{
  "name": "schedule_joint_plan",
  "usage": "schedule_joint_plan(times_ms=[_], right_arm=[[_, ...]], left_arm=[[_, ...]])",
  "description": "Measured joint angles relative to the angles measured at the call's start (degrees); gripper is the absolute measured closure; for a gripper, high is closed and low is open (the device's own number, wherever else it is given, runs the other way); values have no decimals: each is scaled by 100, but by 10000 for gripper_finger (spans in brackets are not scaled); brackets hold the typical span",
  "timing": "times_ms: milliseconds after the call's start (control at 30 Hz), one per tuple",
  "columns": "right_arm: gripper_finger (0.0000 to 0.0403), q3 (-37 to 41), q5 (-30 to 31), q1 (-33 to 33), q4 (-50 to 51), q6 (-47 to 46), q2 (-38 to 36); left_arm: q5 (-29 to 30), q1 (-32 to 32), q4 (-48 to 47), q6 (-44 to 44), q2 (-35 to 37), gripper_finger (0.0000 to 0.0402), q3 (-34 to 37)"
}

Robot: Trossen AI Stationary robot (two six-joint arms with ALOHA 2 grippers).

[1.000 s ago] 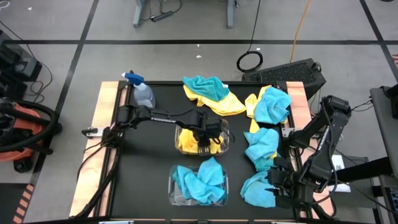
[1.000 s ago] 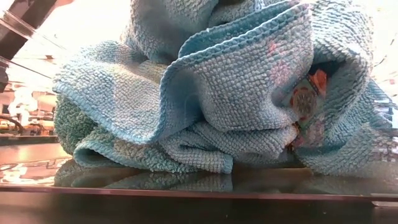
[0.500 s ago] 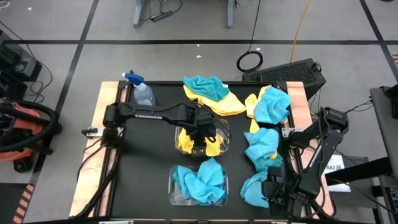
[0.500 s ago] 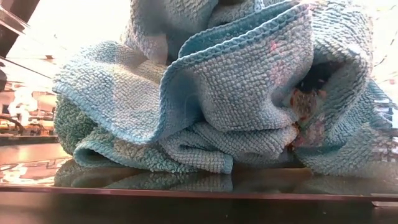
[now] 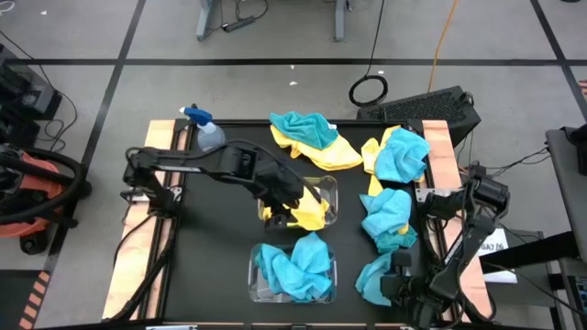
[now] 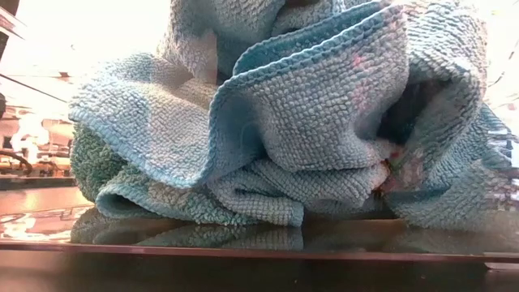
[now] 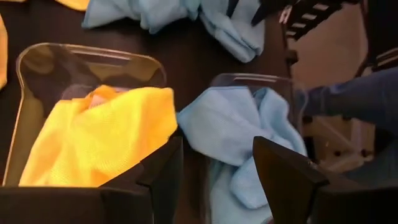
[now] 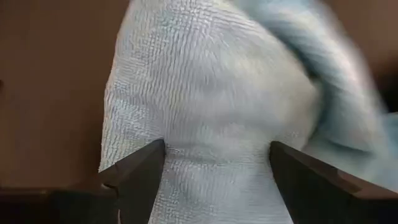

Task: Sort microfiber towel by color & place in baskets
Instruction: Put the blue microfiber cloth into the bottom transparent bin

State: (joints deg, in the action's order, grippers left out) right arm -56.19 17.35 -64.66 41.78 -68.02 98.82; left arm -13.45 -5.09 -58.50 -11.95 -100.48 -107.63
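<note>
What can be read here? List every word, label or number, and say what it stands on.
No text can be read in any view.
White tag: dark marks, too small to read.
The towels and baskets show no print.

A lab or workshop: a black-topped table [image 5: 211, 257] stands on a grey concrete floor [image 5: 275, 87] marked with dark tape lines, with loose cables [image 5: 369, 89] and a shop vacuum [image 5: 27, 197] alongside.
</note>
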Motion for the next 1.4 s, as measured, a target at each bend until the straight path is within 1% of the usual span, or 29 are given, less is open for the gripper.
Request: schedule_joint_plan(times_ms=[133, 200, 267, 333, 400, 567, 600, 633, 767, 833, 967, 1233, 1400], right_arm=[[131, 361, -227, 0, -676, -272, 115], [144, 431, -222, 0, -746, -398, 135], [167, 435, -171, 0, -749, -438, 131], [198, 444, -153, 16, -752, -376, 103], [238, 446, -190, 70, -734, -273, 101], [363, 455, -224, 158, -733, -61, 75], [380, 460, -241, 172, -731, 4, 49], [387, 467, -261, 194, -723, 66, 5], [384, 490, -279, 315, -575, 170, -257], [391, 513, -232, 407, -393, 331, -435], [395, 499, -125, 638, -359, 707, -928], [395, 317, -75, 1281, -415, 1904, -1893], [395, 97, -77, 1735, -792, 2788, -2421]], left_arm=[[22, -88, 93, -183, 223, 201, 0], [33, -131, 104, -280, 306, 201, 0], [44, -182, 105, -361, 383, 200, 0], [46, -228, 105, -420, 462, 201, 0], [46, -296, 98, -424, 549, 201, 0], [46, -440, 91, -430, 744, 201, 0], [46, -462, 97, -428, 794, 201, 0], [52, -493, 99, -424, 842, 201, 0], [153, -595, 103, -375, 1007, 201, 0], [380, -640, 107, -359, 1085, 201, 0], [919, -750, 160, -199, 1277, 201, 0], [1573, -1065, 405, 84, 1496, 201, 0], [1909, -1251, 408, 172, 1508, 201, 0]])
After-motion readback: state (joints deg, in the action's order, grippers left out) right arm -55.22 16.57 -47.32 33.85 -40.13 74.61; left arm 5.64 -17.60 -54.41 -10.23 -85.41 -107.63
